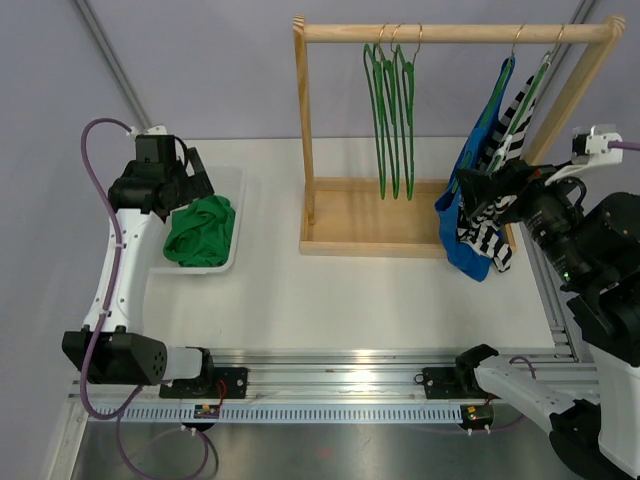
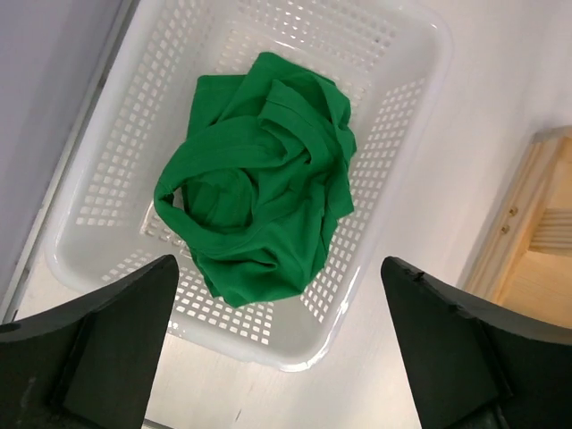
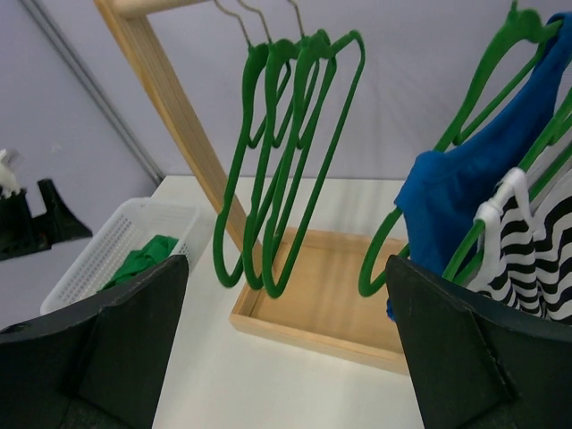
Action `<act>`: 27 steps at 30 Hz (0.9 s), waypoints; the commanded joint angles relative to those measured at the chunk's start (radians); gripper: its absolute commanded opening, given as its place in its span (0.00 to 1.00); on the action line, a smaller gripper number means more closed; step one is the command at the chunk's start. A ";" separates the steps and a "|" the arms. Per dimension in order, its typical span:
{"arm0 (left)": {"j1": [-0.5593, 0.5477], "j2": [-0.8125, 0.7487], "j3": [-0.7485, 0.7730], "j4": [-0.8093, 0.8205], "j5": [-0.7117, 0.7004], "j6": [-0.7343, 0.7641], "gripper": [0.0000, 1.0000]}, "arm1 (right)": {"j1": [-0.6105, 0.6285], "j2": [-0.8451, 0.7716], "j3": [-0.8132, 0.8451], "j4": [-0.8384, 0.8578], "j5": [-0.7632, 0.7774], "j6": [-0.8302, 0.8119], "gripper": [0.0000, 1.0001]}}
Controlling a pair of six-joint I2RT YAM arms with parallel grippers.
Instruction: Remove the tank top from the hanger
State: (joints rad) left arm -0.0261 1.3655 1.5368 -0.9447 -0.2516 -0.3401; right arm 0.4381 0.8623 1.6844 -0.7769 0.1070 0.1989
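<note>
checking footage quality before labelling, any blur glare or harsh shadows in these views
Top external: even soft light, sharp, mild sheen on the metal rail. Left wrist: green tank top and basket crisp, left tool's fingers dark and featureless. Right wrist: green hangers sharp, no glare, right tool's fingers equally dark.

I have only a narrow strip of open table (image 1: 330, 290) between the basket (image 1: 232, 180) at far left and the rack (image 1: 304, 130) spanning the middle to the right. The rack's left post and raised base (image 1: 350, 215) bar a low reach from the left. Under the bar (image 1: 450, 32), a gap stands between the three empty hangers (image 1: 390, 120) and the blue top (image 1: 470, 200). My right gripper (image 3: 286, 259), jaws wide, faces it. The striped top (image 1: 488, 240) crowds the blue top's right side, close to the right post.
</note>
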 commanded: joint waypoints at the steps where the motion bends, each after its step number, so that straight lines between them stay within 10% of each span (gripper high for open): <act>1: 0.005 -0.115 -0.072 0.058 0.153 0.015 0.99 | 0.004 0.102 0.098 0.004 0.106 0.008 0.99; 14: -0.074 -0.525 -0.585 0.247 0.370 0.075 0.99 | 0.002 0.472 0.483 -0.196 0.546 -0.059 0.77; 27: -0.121 -0.559 -0.641 0.268 0.406 0.073 0.99 | -0.136 0.761 0.741 -0.280 0.608 -0.093 0.64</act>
State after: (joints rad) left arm -0.1410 0.8299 0.8898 -0.7345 0.1135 -0.2844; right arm 0.3397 1.5867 2.3714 -1.0454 0.6899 0.1276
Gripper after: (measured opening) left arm 0.988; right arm 0.651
